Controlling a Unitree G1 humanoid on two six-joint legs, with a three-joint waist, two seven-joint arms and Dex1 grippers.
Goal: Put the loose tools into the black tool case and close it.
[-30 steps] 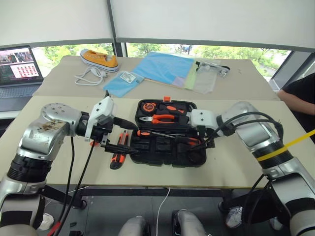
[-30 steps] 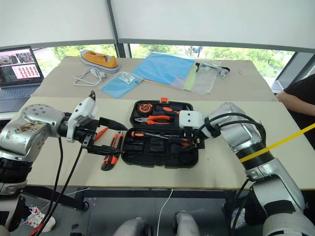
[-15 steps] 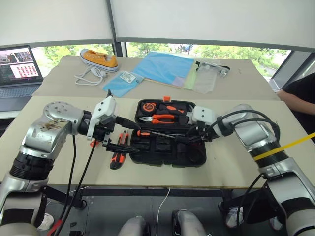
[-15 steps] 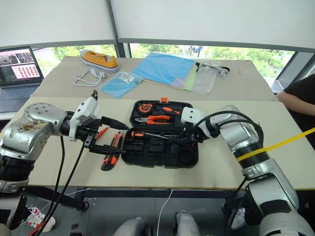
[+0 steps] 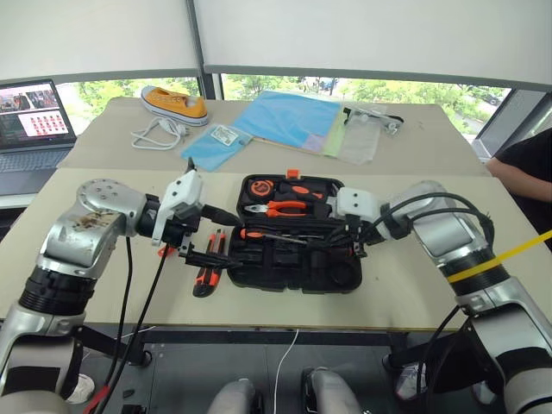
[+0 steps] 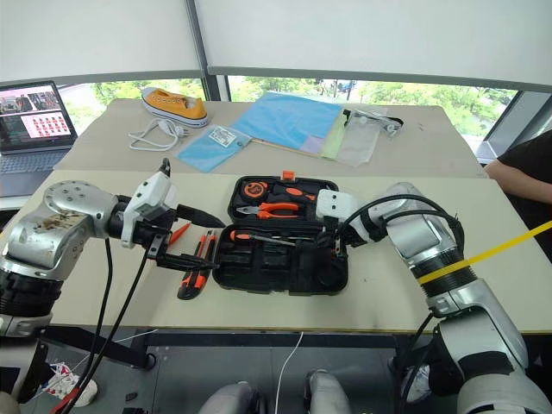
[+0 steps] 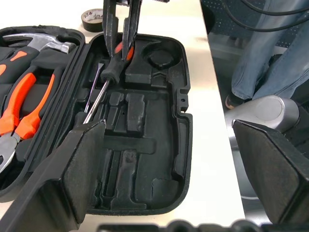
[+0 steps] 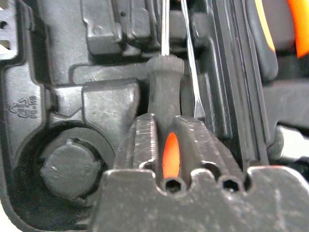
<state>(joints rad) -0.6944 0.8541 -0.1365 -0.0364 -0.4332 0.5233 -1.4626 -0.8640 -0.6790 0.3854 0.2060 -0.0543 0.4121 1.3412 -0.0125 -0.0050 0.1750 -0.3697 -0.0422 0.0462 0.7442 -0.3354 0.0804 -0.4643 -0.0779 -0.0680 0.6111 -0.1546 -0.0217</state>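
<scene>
From the left eye view, the black tool case [image 5: 293,235] is seen lying open on the table [image 5: 405,285], with orange-handled pliers [image 5: 285,207] seated in its far half. The right gripper [image 5: 345,244] is lowered over the right part of the near half, its fingers pressed together on the handle of a black-and-orange-handled screwdriver [image 5: 297,239] whose shaft lies across the recesses. The left gripper [image 5: 211,237] is held just beside the case's left edge with its fingers spread and nothing between them; a black-and-orange utility knife [image 5: 203,280] lies on the table below it. In the left wrist view, the open case is shown from its left side, a steel-headed hammer [image 7: 36,43] and the pliers are seen in the lid half, and a small roll of black tape [image 7: 91,14] rests on the table just beyond the case. In the right wrist view, the screwdriver's handle is seen pinched between the two fingers [image 8: 140,140] above the moulded recesses.
</scene>
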